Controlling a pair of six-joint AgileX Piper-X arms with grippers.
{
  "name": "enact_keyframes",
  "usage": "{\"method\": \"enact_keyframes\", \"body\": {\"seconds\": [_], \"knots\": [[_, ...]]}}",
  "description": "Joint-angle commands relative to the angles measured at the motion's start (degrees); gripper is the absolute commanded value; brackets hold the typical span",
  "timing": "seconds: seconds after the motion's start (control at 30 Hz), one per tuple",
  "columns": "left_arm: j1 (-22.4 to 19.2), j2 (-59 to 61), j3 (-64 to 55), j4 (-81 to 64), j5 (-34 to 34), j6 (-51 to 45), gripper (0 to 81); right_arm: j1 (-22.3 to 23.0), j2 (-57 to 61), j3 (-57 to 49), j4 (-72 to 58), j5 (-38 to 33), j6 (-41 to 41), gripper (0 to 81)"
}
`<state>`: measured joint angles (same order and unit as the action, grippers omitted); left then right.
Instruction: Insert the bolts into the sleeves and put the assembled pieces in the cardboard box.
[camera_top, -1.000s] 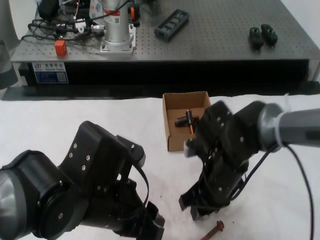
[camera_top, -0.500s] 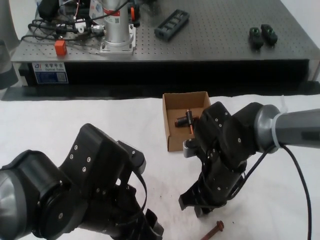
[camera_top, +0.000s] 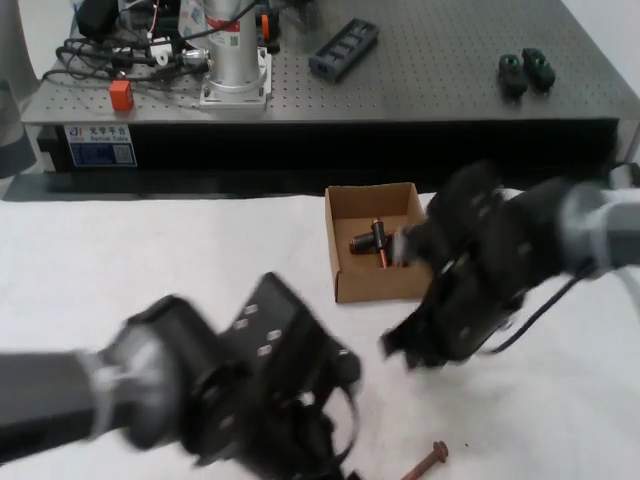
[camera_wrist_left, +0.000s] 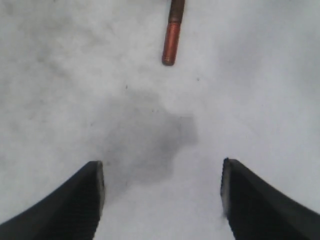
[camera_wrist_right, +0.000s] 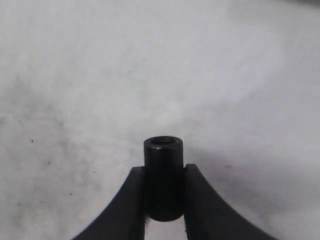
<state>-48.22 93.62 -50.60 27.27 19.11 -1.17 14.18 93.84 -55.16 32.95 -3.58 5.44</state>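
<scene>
Two arms hang over a white cloth (camera_top: 150, 250) that is wrinkled and smudged grey in places. Nearest is the left gripper (camera_wrist_left: 161, 170), close over the cloth with its fingers spread wide and nothing between them. A copper-coloured bolt (camera_wrist_left: 171, 37) lies flat on the cloth ahead of it, clear of both fingers. Its long axis is roughly in line with the gripper, and its threaded tip points back toward the gap. In the high view the bolt lies at the near edge, flanged head to the right and shank slanting toward the left arm.

Farther in, the right gripper (camera_wrist_right: 164, 171) pinches a black sleeve (camera_wrist_right: 164, 150) between its fingertips, over the cloth. The sleeve's long axis runs along the fingers, and its open bore faces outward past the tips. This gripper is just beside the cardboard box (camera_top: 372, 287), which stands open on the cloth. Assembled pieces (camera_top: 375, 240) lie slanted inside, black with a copper end showing.

Behind stands a perforated metal bench (camera_top: 430, 90) with an orange block (camera_top: 121, 95), a black slotted tray (camera_top: 343, 48), two black knobs (camera_top: 525, 70), a metal post (camera_top: 235, 50) and cables (camera_top: 110, 50). A blue-and-white label (camera_top: 100, 147) sits on its dark front edge, its print too small to read.
</scene>
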Motion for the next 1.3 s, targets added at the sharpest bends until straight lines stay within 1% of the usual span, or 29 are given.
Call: {"method": "enact_keyframes", "body": {"seconds": [0.0, 0.1, 0.23, 0.4, 0.6, 0.63, 0.7, 0.8, 0.83, 0.9, 1.0, 1.07, 1.17, 1.27], "knots": [[-1.02, 3.32, -5.05, 1.37, -2.27, 3.28, 48.2, -4.36, -6.58, 0.94, 1.32, -1.91, -0.59, 4.9], [-2.44, 9.33, -13.16, 6.06, -4.12, 6.67, 47.7, -7.95, -12.66, 3.23, 3.16, -2.61, -0.58, 4.9], [-4.19, 16.76, -23.85, 13.28, -5.97, 11.08, 41.7, -10.91, -19.59, 6.18, 4.5, -2.61, -0.58, 4.9], [-5.7, 23.46, -32.24, 17.89, -8.33, 13.98, 41.1, -12.51, -24.56, 9.0, 5.97, -2.61, -0.82, 4.9], [-6.49, 27.4, -35.27, 17.88, -8.7, 13.92, 40.5, -13.05, -27.84, 11.2, 7.19, -2.61, -1.66, 4.9], [-6.61, 27.81, -35.32, 18.15, -9.34, 13.67, 38.0, -13.05, -28.1, 11.49, 7.54, -2.61, -1.66, 4.9], [-6.86, 27.94, -35.32, 19.1, -10.35, 13.67, 28.6, -13.05, -28.63, 11.82, 7.96, -2.61, -1.66, 4.9], [-6.91, 27.7, -35.32, 20.83, -10.41, 13.85, 3.9, -13.05, -29.49, 12.19, 8.34, -2.61, -1.66, 4.9], [-6.91, 27.47, -35.32, 21.16, -10.41, 13.85, 0.5, -13.05, -29.84, 12.15, 8.49, -2.61, -1.66, 4.9], [-6.91, 26.68, -35.32, 21.23, -11.32, 13.64, 0.5, -13.05, -30.82, 12.15, 8.52, -2.61, -1.66, 4.9], [-6.71, 24.34, -35.32, 21.07, -14.57, 12.69, 0.6, -13.05, -33.07, 12.15, 9.0, -2.61, -1.66, 4.9], [-5.39, 21.13, -34.95, 20.65, -15.48, 9.62, 0.6, -13.05, -35.07, 13.03, 9.2, -3.33, -1.66, 4.9], [-1.94, 14.31, -30.77, 16.31, -13.73, 2.83, 0.6, -13.05, -39.53, 17.2, 7.35, -8.93, -1.18, 4.9], [2.35, 4.29, -20.85, 2.12, -7.98, -5.59, 0.6, -11.36, -44.12, 23.68, 2.98, -16.24, 1.06, 4.9]]}}
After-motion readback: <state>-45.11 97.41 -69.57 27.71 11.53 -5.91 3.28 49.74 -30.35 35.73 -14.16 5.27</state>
